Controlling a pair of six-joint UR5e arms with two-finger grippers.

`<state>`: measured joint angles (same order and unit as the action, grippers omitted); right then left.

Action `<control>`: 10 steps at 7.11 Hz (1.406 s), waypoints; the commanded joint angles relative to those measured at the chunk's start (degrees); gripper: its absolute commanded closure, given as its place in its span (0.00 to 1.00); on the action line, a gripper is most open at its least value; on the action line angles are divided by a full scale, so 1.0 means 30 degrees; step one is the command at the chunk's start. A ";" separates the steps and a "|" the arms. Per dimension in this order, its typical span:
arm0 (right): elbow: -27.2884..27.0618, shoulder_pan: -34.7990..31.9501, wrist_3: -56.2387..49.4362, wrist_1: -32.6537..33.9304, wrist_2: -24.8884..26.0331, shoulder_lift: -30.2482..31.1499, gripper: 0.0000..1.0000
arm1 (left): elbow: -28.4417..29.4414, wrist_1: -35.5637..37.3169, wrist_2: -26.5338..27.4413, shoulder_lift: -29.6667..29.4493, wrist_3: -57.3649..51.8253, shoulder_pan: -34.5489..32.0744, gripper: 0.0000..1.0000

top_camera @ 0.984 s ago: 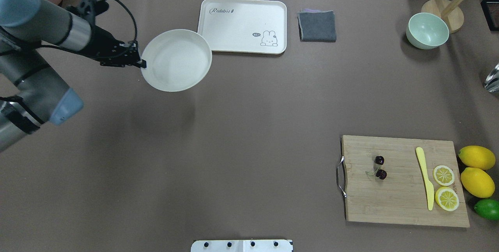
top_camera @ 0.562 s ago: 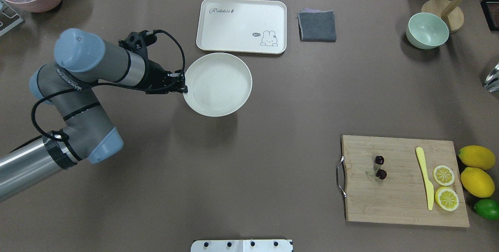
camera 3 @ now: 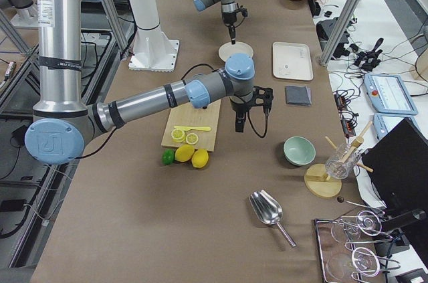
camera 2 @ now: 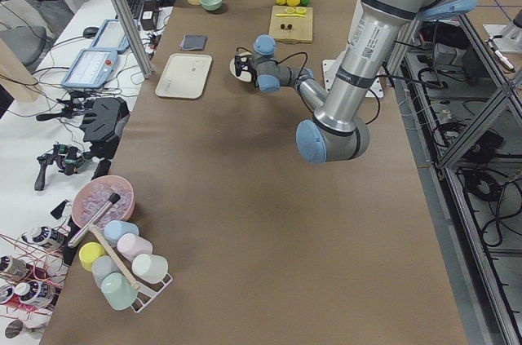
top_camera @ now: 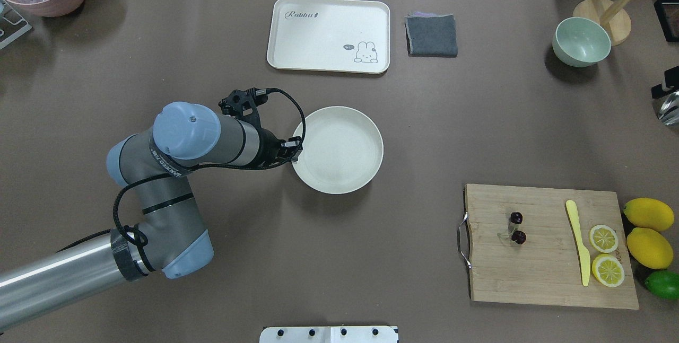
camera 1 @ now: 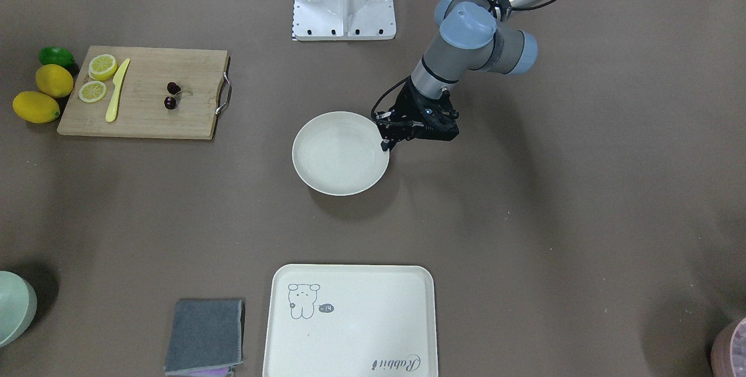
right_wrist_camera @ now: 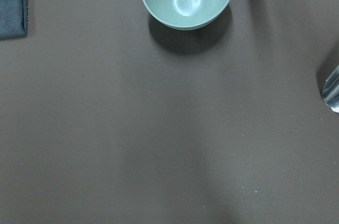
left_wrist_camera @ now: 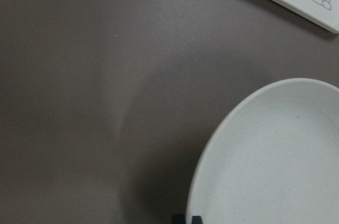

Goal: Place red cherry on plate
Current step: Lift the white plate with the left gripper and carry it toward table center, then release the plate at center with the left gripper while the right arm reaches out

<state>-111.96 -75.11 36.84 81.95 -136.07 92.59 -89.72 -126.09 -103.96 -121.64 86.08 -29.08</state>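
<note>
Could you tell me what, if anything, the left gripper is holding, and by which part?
The left gripper pinches the plate by its rim, with the fingers shut on the edge. The plate is empty.

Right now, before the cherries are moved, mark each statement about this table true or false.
The pair of dark red cherries lies on the wooden cutting board. True.
The left gripper is shut on the rim of the round cream plate. True.
The yellow plastic knife lies on the plate. False: it lies on the board, between the cherries and the lemon slices.
The folded grey cloth lies on the rectangular cream tray. False: it lies beside the tray, on the table.
</note>
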 commanded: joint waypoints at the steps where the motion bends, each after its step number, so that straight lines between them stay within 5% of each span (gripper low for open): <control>1: -0.0061 0.1563 0.2213 -0.0921 0.0499 -0.0303 0.00 | -0.0005 0.0428 0.0611 0.0115 -0.0013 0.0638 1.00; 4: -0.1110 0.3817 0.5579 -0.0921 0.1612 -0.0833 0.00 | -0.0238 0.0457 0.0553 0.0438 -0.0101 0.0552 1.00; 5: -0.1551 0.4579 0.6519 -0.0921 0.2109 -0.0833 0.00 | -0.0907 0.0457 0.0495 0.1252 -0.0826 0.0493 0.82; 6: -0.1729 0.5051 0.6760 -0.0921 0.2288 -0.0833 0.00 | -0.1349 0.0457 0.0552 0.1463 -0.1994 0.0435 0.01; 8: -0.1876 0.6395 0.7082 -0.0950 0.3046 -0.0716 0.00 | -0.1588 0.0457 0.0465 0.1465 -0.2150 -0.0148 0.02; 10: -0.2112 0.9522 1.0466 -0.2288 0.5528 -0.0600 0.00 | -0.1297 0.0515 0.0465 0.1291 -0.2181 -0.1230 0.02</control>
<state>-118.06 -51.85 62.71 77.73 -123.71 90.47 -94.20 -124.67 -102.52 -117.48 79.62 -30.86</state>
